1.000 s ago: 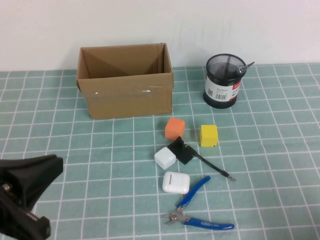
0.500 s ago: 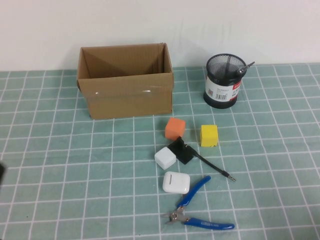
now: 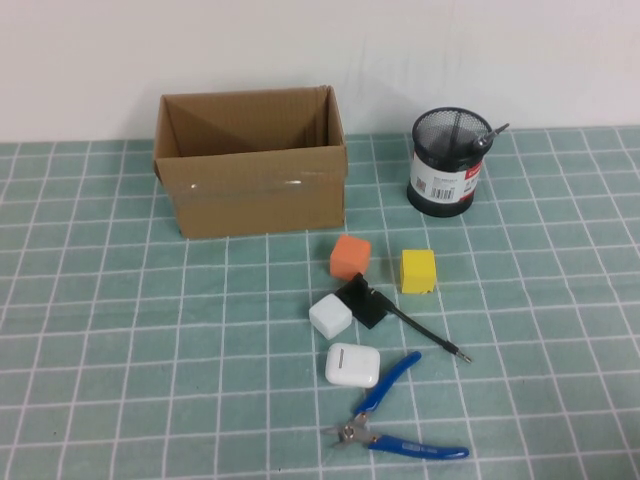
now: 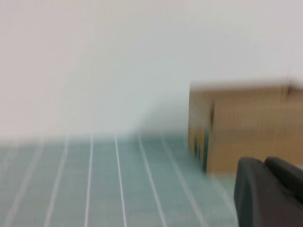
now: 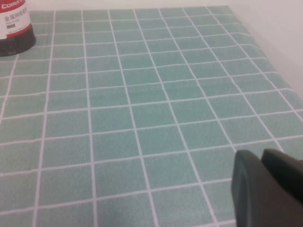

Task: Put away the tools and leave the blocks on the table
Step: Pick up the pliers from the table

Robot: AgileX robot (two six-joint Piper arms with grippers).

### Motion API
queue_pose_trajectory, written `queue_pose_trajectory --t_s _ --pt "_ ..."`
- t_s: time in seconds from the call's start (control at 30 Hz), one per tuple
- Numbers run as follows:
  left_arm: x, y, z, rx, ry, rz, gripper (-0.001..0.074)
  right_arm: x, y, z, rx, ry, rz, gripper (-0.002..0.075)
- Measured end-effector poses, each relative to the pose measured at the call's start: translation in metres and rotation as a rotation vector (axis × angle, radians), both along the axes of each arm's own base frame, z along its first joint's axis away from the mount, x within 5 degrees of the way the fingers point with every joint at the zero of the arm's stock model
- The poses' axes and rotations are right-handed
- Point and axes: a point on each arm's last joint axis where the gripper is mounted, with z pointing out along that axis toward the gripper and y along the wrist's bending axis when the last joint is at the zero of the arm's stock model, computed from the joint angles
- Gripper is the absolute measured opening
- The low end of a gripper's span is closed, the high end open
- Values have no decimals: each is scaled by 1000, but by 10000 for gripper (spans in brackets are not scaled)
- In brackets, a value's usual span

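Left gripper (image 4: 270, 191) has pulled back off the table's (image 3: 120, 330) near-left corner, right gripper (image 5: 267, 187) parked off its right edge, claw openings indiscernible; pliers (image 3: 395, 410) and thin screwdriver (image 3: 425, 335) untouched.

desk (image 3: 120, 330): teal-green mat, white square grid. cardboard box (image 3: 250, 160): plain brown. mesh cup (image 3: 447, 160): black, white label with a red band. blocks: orange (image 3: 350, 257), yellow (image 3: 418, 271), white (image 3: 330, 317). earbud case (image 3: 351, 365): white. pliers (image 3: 395, 410): blue handles, metal-grey nose. thin screwdriver (image 3: 425, 335): black. angular piece (image 3: 363, 300): black. left claw (image 4: 270, 194) and right claw (image 5: 267, 187): black, each at the edge of its own wrist view.
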Motion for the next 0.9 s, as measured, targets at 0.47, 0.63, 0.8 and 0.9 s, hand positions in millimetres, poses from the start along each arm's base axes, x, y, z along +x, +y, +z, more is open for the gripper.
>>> queue_pose_trajectory --t_s 0.47,0.63,0.8,0.9 --pt "-3 0 -33 77 362 -2 -3 0 0 0 0 0 0 -8" --pt "-3 0 -33 77 362 -2 -3 0 0 0 0 0 0 -8" --pt "-3 0 -33 79 362 -3 -3 0 0 0 0 0 0 -8" --pt "-3 0 -33 81 362 -3 -3 0 0 0 0 0 0 -8"
